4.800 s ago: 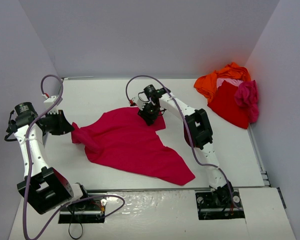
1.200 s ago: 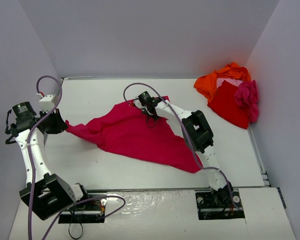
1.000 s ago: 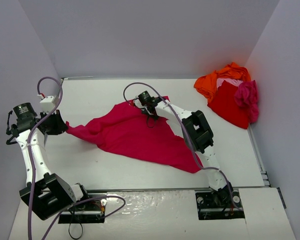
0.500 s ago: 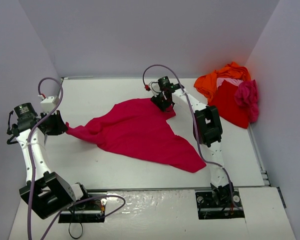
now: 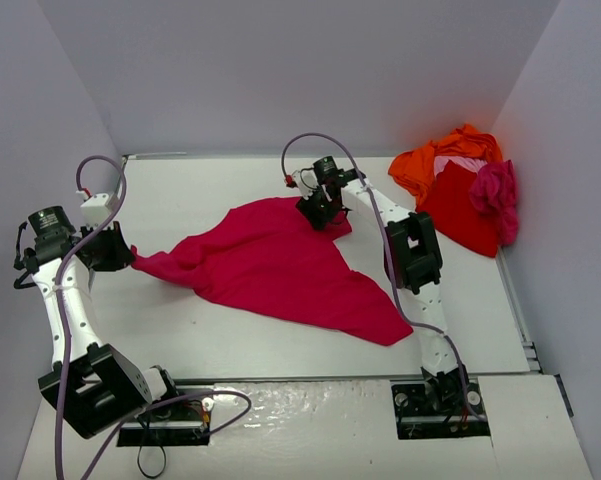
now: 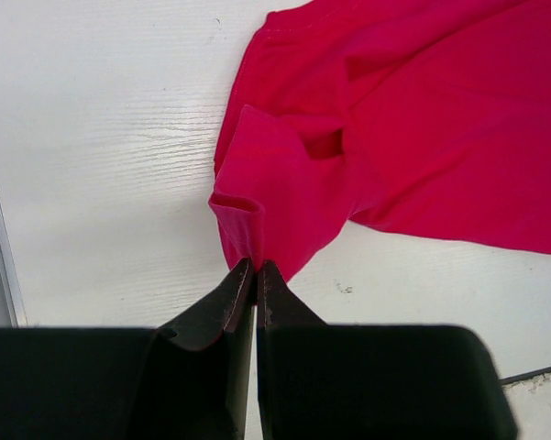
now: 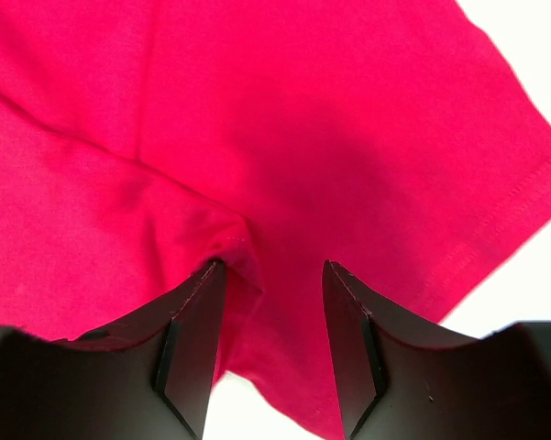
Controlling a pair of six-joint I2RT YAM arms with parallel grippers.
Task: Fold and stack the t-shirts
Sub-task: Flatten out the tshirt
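Currently the crimson t-shirt [image 5: 275, 268] lies spread on the white table [image 5: 230, 340]. The left gripper [image 6: 255, 271] is pinched tight on a bunched corner at the shirt's left tip, while the right gripper [image 7: 270, 270] stands with its jaws parted over the hemmed far-right corner, clamping nothing. The other t-shirts [image 5: 458, 190], orange, red, magenta and pale pink, lie heaped to the right of the crimson one, well apart from it.
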